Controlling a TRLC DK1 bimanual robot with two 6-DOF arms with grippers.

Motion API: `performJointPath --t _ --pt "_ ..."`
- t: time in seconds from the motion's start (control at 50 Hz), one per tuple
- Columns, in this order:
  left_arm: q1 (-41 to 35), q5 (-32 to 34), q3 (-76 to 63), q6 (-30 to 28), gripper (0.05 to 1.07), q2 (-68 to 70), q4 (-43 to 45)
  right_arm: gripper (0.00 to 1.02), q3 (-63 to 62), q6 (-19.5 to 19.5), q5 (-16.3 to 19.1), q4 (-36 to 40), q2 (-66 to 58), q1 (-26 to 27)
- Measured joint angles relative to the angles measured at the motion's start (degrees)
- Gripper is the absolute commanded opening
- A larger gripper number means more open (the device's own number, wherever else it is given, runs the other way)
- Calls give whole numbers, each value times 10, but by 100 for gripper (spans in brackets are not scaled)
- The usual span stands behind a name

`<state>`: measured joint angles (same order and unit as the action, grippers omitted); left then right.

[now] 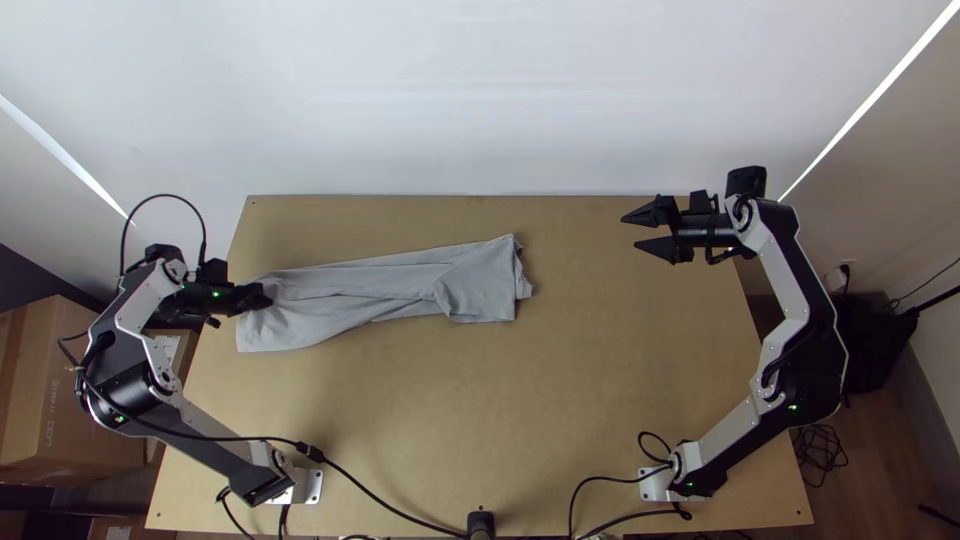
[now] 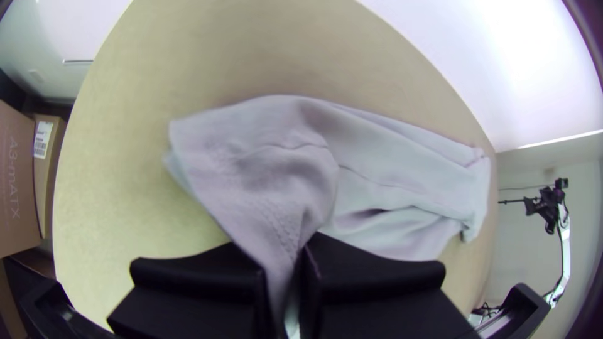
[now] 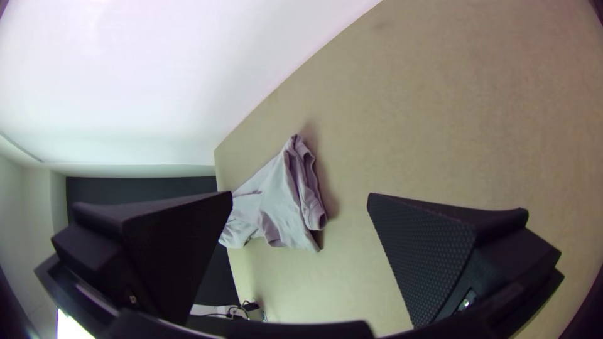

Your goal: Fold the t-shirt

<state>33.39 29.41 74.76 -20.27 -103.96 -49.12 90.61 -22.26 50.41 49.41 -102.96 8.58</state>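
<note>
left gripper (image 1: 260,296): pinching one end of grey t-shirt (image 1: 400,290) | t-shirt: long strip on surface (image 1: 450,420) | right gripper (image 1: 634,232): parted, well apart from t-shirt

T-shirt (image 1: 485,285): soft matt cloth, finely creased — a dotted, textured patch shows in the left wrist view. Table (image 1: 450,400): smooth, matt, light wood. Right gripper (image 1: 655,230): matt black, its pads (image 3: 433,257) rough with a fine raised grid. Boxes (image 1: 75,400): dull brown cardboard — one bearing a paper label (image 2: 42,139).
</note>
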Motion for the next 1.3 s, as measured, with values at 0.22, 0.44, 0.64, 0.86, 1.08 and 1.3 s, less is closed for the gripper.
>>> performJointPath --t 0.22,0.44,0.64,0.86,1.08,1.3 --pt "-125 15 56 40 8 93 -49 99 -22 0 -16 -14 0 -24" --pt "-338 -2 139 145 8 87 -38 99 -22 0 -27 -22 1 -31" --pt "-468 -48 240 220 8 -27 -15 99 -22 0 -33 -23 2 -32" --pt "-548 -81 346 269 8 -132 -7 99 -38 0 -35 -25 16 -31" --pt "-605 -101 479 292 11 -215 -5 99 -83 0 -49 -38 38 -32" --pt "-651 -106 546 312 103 -287 47 99 -139 0 -76 -69 65 -37"
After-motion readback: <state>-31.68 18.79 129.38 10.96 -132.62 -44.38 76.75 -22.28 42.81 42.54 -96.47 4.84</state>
